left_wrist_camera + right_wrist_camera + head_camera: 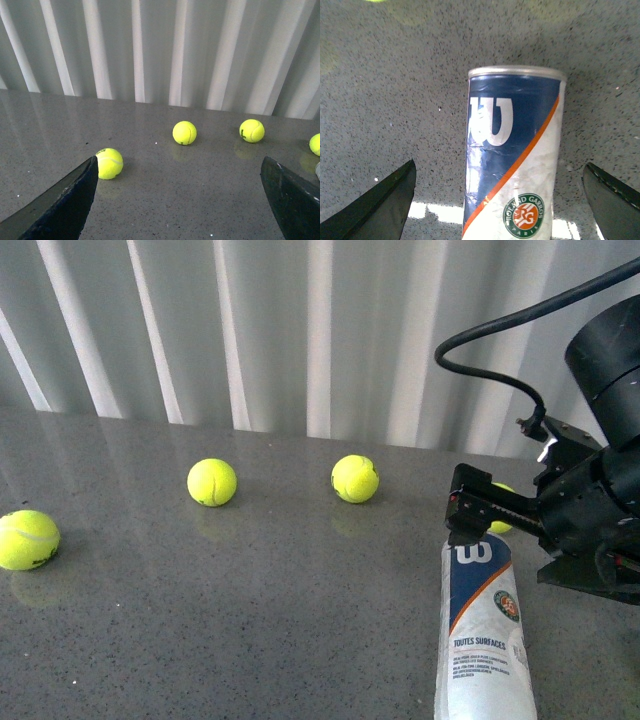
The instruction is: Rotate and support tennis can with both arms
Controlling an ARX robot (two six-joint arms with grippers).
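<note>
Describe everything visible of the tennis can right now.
The tennis can lies on its side on the grey speckled table, with its metal-rimmed end pointing away from the robot. The label is navy with a white W, an orange diagonal stripe and a round Roland Garros badge on white. The open right tool straddles it, apparently without touching.

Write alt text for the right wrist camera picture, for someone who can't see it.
The tennis can, navy label with a white W, orange stripe and a Roland Garros badge, fills the middle, metal rim at its far end. The right gripper is open, one black finger on each side, neither touching it. Behind is a speckled grey table.
</note>
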